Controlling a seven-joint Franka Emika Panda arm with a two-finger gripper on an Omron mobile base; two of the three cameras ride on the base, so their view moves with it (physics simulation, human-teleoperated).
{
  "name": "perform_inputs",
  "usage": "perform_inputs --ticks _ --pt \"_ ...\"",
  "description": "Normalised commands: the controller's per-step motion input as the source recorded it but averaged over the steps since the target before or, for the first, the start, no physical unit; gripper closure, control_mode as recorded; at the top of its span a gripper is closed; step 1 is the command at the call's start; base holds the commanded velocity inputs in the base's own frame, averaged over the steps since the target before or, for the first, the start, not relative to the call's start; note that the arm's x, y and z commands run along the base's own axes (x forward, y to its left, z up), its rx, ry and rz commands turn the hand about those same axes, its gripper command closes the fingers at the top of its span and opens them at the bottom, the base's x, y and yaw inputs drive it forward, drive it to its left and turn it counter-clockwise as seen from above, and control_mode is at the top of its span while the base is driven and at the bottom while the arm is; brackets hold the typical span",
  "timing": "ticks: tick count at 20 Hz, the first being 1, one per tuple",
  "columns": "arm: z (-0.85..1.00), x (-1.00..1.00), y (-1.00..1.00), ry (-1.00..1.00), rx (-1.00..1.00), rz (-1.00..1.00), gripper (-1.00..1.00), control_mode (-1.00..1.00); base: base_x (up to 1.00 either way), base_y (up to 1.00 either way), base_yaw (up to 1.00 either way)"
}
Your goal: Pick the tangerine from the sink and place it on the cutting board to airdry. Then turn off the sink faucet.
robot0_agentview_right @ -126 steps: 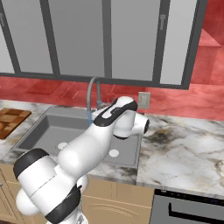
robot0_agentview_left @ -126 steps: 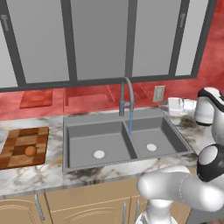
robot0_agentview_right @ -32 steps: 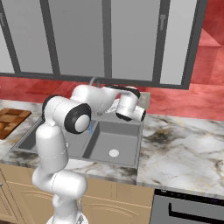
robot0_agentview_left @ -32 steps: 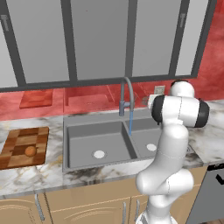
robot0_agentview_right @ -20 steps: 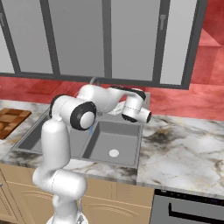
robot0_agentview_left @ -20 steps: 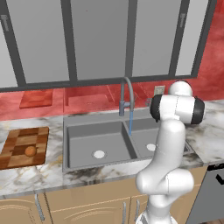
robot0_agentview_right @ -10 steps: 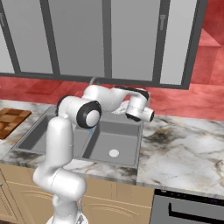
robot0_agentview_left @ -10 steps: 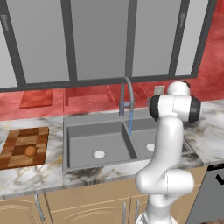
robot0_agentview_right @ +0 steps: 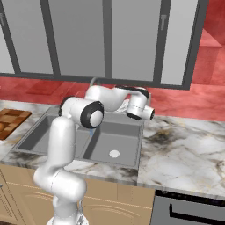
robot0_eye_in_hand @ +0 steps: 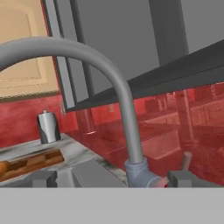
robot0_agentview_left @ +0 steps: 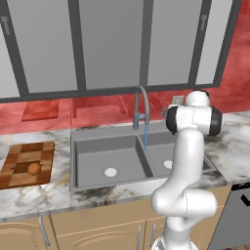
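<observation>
Compared with a moment earlier, the gripper is being brought in open and empty, with the faucet base rising just ahead between its fingertips.

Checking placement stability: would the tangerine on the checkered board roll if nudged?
Probably yes: the tangerine is a small round ball resting on the flat cutting board, which shows no raised rim. It likely feels light, given how little of the board it covers.

Legible text, labels, brands, numbers, signs: none. You find no readable marking on any surface in your three views.
</observation>
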Motion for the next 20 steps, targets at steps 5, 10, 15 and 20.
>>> perform_inputs --ticks 5,10,15,20 --pt "0.0 0.02 0.19 0.0 0.0 0.0 -1.0 -1.0 0.0 0.0 0.0" --pt "0.0 0.0 0.33 0.0 0.0 0.0 -1.0 -1.0 0.0 0.0 0.0" --pt "0.0 0.07 0.22 0.0 0.0 0.0 -1.0 -1.0 0.0 0.0 0.0" --pt "-0.12 0.36 -0.11 0.0 -0.01 0.0 -1.0 -1.0 0.0 0.0 0.0"
